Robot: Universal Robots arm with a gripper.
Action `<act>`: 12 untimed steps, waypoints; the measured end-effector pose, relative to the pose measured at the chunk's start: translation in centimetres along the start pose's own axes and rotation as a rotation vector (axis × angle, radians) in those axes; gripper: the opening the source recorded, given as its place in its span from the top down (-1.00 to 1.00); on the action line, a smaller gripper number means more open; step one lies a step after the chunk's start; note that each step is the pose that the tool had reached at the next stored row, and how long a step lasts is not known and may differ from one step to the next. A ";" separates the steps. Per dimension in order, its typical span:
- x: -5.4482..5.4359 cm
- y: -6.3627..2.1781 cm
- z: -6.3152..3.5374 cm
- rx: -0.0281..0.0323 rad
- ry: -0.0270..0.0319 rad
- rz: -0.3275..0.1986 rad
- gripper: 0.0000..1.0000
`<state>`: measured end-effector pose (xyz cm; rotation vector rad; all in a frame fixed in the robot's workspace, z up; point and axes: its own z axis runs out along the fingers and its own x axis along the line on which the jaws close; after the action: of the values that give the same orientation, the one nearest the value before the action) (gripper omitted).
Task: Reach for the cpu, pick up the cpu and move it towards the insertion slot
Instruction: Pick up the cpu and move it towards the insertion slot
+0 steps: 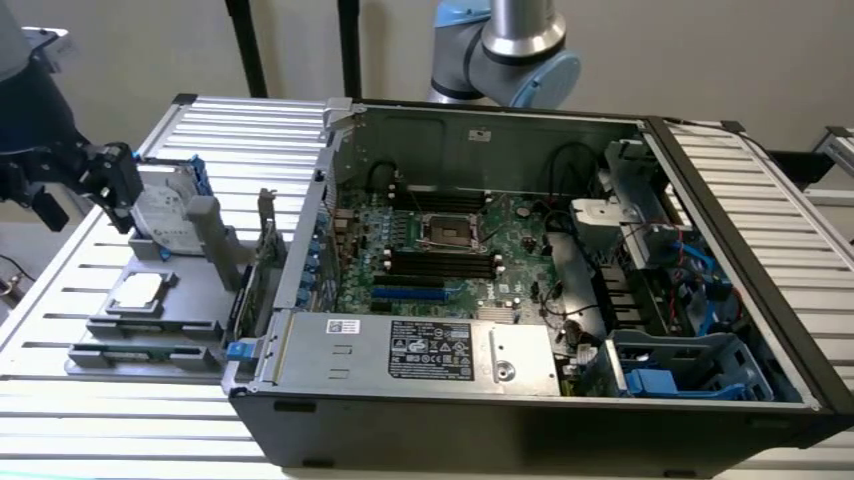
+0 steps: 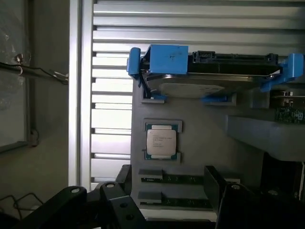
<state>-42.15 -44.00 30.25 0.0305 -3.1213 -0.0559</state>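
1. The gripper point(image 2: 167, 175) stood wide open, holding nothing, clear of the cpu point(image 2: 161, 141) lying flat in its grey tray point(image 2: 200, 124).
2. The exterior view showed the insertion slot point(image 1: 450, 231) inside the open computer case point(image 1: 507, 130), well apart from the cpu.

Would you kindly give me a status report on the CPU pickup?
Black gripper open, empty. Small square silver cpu flat in grey tray, untouched. Silver hard drive with blue rails upright alongside, not blocking.
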 end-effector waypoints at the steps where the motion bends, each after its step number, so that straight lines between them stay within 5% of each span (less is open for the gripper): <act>1: 0.0 -0.03 0.19 -0.0001 -0.0001 0.000 -0.42; 12: 0.0 -0.14 2.18 0.0000 -0.0007 0.000 -0.42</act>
<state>-42.14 -44.07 28.06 0.0308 -3.1220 -0.0560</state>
